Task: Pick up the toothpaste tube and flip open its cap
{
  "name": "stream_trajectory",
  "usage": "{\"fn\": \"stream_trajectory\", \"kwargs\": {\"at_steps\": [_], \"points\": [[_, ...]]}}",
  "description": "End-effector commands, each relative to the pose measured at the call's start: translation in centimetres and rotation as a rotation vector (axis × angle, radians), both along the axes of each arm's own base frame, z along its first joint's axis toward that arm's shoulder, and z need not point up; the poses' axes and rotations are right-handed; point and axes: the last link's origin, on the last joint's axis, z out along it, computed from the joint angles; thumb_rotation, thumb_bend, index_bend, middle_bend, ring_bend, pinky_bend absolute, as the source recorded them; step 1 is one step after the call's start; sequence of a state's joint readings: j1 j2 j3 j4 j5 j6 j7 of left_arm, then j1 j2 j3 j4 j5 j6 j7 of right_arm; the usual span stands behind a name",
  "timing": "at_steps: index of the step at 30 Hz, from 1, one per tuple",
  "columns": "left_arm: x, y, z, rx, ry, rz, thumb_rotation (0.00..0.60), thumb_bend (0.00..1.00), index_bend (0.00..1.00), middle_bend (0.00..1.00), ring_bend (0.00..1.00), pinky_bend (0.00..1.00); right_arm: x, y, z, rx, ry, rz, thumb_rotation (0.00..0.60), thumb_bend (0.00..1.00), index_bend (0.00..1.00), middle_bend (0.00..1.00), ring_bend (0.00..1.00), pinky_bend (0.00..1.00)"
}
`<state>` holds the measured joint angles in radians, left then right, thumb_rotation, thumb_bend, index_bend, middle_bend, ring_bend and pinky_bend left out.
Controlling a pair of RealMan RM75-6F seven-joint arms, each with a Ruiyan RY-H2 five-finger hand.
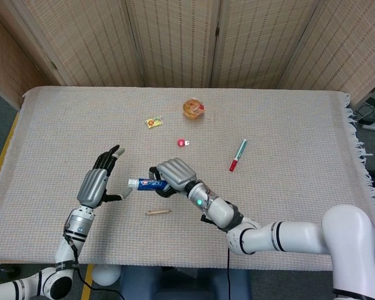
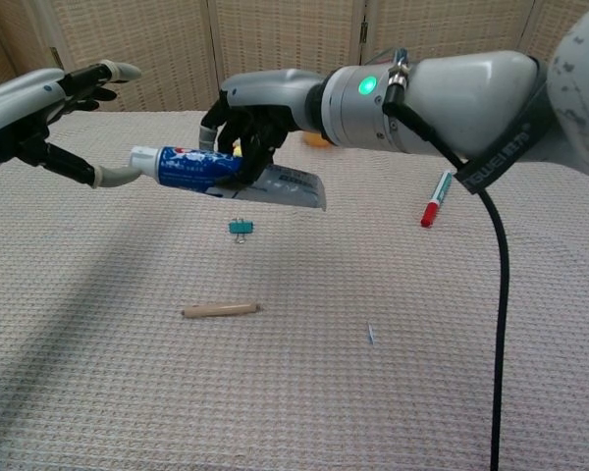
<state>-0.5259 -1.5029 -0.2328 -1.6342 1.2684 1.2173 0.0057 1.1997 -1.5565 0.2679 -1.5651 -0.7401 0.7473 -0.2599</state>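
The right robot hand [image 2: 250, 123] grips the toothpaste tube [image 2: 201, 167] level above the table [image 2: 393, 392] — cap [image 2: 142, 159] presented to the left robot hand [image 2: 39, 123], whose fingers are spread, thumb at the cap.

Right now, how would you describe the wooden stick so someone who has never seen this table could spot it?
On the beige woven table cover, look near the front edge, just below the right hand holding the toothpaste tube. The wooden stick lies flat there, a thin plain tan rod, unlike the red and green marker farther right.
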Motion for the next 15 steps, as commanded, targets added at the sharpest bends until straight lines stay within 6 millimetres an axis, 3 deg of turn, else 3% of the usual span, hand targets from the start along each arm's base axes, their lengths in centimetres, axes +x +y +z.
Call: {"fn": "stream_trajectory", "kwargs": {"at_steps": [1,15], "points": [[0.02,0.01,-0.03,-0.001,-0.002,-0.001,0.6,0.57,0.0,0.0,0.0,0.0,0.0,-0.01,-0.02,-0.001,0.001,0.0,0.6,0.71,0.71,0.65,0.7,0.51],[-0.08,-0.02,-0.13,-0.014,-0.003,-0.003,0.6,0.75,0.0,0.0,0.0,0.0,0.1,0.0,-0.24,0.004,0.0,-0.002,0.6,0.71,0.71,0.65,0.7,0.51]]}}
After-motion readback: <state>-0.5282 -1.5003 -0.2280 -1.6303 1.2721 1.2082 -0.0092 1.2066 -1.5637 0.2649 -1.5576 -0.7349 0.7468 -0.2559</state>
